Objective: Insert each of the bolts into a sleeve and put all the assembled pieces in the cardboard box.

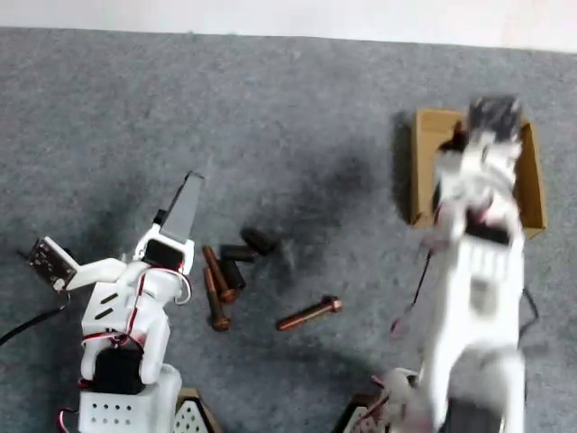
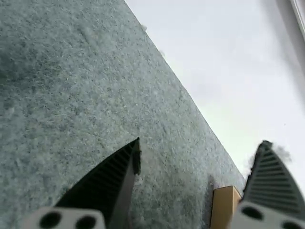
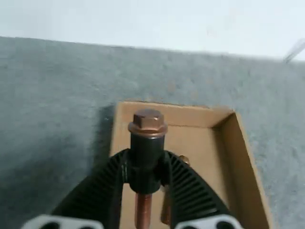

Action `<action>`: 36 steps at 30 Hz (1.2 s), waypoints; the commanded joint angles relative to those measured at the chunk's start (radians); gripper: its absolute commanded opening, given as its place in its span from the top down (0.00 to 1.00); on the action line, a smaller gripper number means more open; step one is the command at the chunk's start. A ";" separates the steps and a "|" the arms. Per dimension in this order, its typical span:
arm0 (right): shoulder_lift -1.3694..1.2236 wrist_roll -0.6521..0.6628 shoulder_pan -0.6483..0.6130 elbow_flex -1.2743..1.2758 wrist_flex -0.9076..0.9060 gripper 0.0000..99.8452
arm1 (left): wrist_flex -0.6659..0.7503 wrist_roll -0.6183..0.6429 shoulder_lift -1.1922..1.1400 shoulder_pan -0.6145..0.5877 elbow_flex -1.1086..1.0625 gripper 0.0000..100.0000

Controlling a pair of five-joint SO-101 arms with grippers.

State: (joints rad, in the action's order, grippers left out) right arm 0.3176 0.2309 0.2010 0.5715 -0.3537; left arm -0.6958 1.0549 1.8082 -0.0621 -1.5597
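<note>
**Right gripper point(image 3: 144, 167) pinched a sleeved bolt point(image 3: 144, 150) over the cardboard box point(image 3: 240, 143)**

The sleeved bolt stood upright between the right gripper's ribbed black fingers point(image 3: 190, 191). Its copper hexagonal head point(image 3: 147, 123) sat on top of the black sleeve point(image 3: 144, 143), and the copper shank came out under the sleeve, between the fingers. Both fingers were pressed against the sleeve, one from each side. The piece hung above the open cardboard box, not touching its floor. Inside the box, just beside one finger, a bit of another copper-coloured part point(image 3: 184, 161) showed; what it was could not be told.

In the high view the right arm stretched out over the box point(image 1: 422, 171), and its gripper point(image 1: 491, 122) was blurred above the box's inside.

The loose parts lay on the grey mat point(image 1: 297, 108) between the two arms, well apart from the box. Two bolts lay side by side near the left arm, one point(image 1: 219, 273) just beside the other point(image 1: 215, 305). A third bolt point(image 1: 309, 314) lay alone nearer the middle of the mat. Three black sleeves lay in a cluster next to the pair: one point(image 1: 260, 240) farthest out, one point(image 1: 236, 253) in the middle, and one point(image 1: 233, 272) right against a bolt, though whether it touched could not be told.

The left gripper point(image 2: 200, 145) was well above the mat near these parts, its two fingers spread wide apart. A corner of the box point(image 2: 224, 205) showed beyond them.
</note>
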 commanded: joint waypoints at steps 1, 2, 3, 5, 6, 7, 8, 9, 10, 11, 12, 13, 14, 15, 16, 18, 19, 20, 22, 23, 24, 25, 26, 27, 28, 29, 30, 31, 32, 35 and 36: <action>-0.306 -0.064 0.061 -0.328 -0.108 0.99 | 0.025 -0.006 0.012 -0.013 0.004 0.65; -0.372 -0.078 0.067 -0.390 -0.156 0.99 | 0.025 -0.006 0.012 -0.012 0.004 0.65; -0.432 -0.091 0.068 -0.452 -0.199 0.99 | 0.025 -0.006 0.012 -0.012 0.004 0.65; -0.530 -0.112 0.065 -0.555 -0.286 0.99 | 0.025 -0.006 0.012 -0.010 0.002 0.65; -0.570 -0.118 0.062 -0.604 -0.331 0.99 | 0.025 -0.006 0.012 -0.010 0.002 0.65; -0.605 -0.117 0.061 -0.648 -0.374 0.99 | 0.025 -0.006 0.012 -0.010 0.002 0.65; -0.634 -0.115 0.054 -0.690 -0.410 0.97 | 0.025 -0.008 0.012 -0.010 0.002 0.65; -0.661 -0.114 0.050 -0.723 -0.441 0.94 | 0.025 -0.008 0.012 -0.010 0.002 0.65; -0.684 -0.112 0.048 -0.754 -0.467 0.91 | 0.025 -0.008 0.012 -0.010 0.002 0.65; -0.707 -0.112 0.047 -0.780 -0.486 0.86 | 0.025 -0.008 0.012 -0.010 0.002 0.65; -0.727 -0.112 0.045 -0.802 -0.496 0.82 | 0.025 -0.008 0.012 -0.010 0.002 0.65; -0.742 -0.112 0.042 -0.817 -0.507 0.77 | 0.025 -0.008 0.012 -0.010 0.002 0.65; -0.754 -0.112 0.039 -0.828 -0.515 0.74 | 0.025 -0.008 0.012 -0.010 0.002 0.65; -0.759 -0.112 0.039 -0.837 -0.530 0.72 | 0.025 -0.008 0.012 -0.010 0.002 0.65; -0.759 -0.112 0.039 -0.842 -0.547 0.71 | 0.025 -0.008 0.010 -0.010 0.002 0.65; -0.754 -0.112 0.039 -0.845 -0.593 0.71 | 0.025 -0.008 0.010 -0.010 0.002 0.65; -0.742 -0.115 0.035 -0.846 -0.611 0.71 | 0.025 -0.008 0.010 -0.010 0.002 0.65; -0.722 -0.117 0.025 -0.845 -0.630 0.71 | 0.025 -0.008 0.010 -0.010 0.002 0.65; -0.665 -0.117 -0.010 -0.837 -0.654 0.71 | 0.025 -0.008 0.010 -0.010 0.002 0.65; -0.630 -0.117 -0.031 -0.837 -0.671 0.71 | 0.025 -0.008 0.010 -0.010 0.002 0.65; -0.593 -0.117 -0.058 -0.832 -0.693 0.71 | 0.025 -0.008 0.010 -0.013 0.002 0.65; -0.559 -0.117 -0.085 -0.819 -0.725 0.71 | 0.025 -0.008 0.010 -0.016 0.002 0.65; -0.519 -0.117 -0.113 -0.788 -0.746 0.71 | 0.025 -0.008 0.010 -0.021 0.002 0.65; -0.478 -0.117 -0.143 -0.753 -0.757 0.71 | 0.025 -0.008 0.010 -0.036 0.002 0.65; -0.430 -0.117 -0.180 -0.714 -0.762 0.71 | 0.025 -0.006 0.012 -0.051 0.002 0.65; -0.377 -0.117 -0.219 -0.662 -0.760 0.71 | 0.025 -0.003 0.012 -0.067 0.004 0.65; -0.323 -0.117 -0.257 -0.599 -0.754 0.71 | 0.025 -0.003 0.012 -0.079 0.005 0.65; -0.265 -0.117 -0.298 -0.541 -0.753 0.71 | 0.025 -0.002 0.012 -0.084 0.005 0.65; -0.205 -0.117 -0.346 -0.484 -0.753 0.71 | 0.025 -0.002 0.012 -0.087 0.005 0.65; -0.010 -0.117 -0.509 -0.297 -0.710 0.71 | 0.025 -0.002 0.012 -0.090 0.005 0.65; 0.056 -0.114 -0.561 -0.229 -0.684 0.71 | 0.025 -0.002 0.012 -0.091 0.007 0.65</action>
State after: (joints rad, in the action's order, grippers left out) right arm 0.1565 0.1204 -0.2163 0.1987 -1.0948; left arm -0.6958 1.0549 1.8082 -0.1358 -1.5627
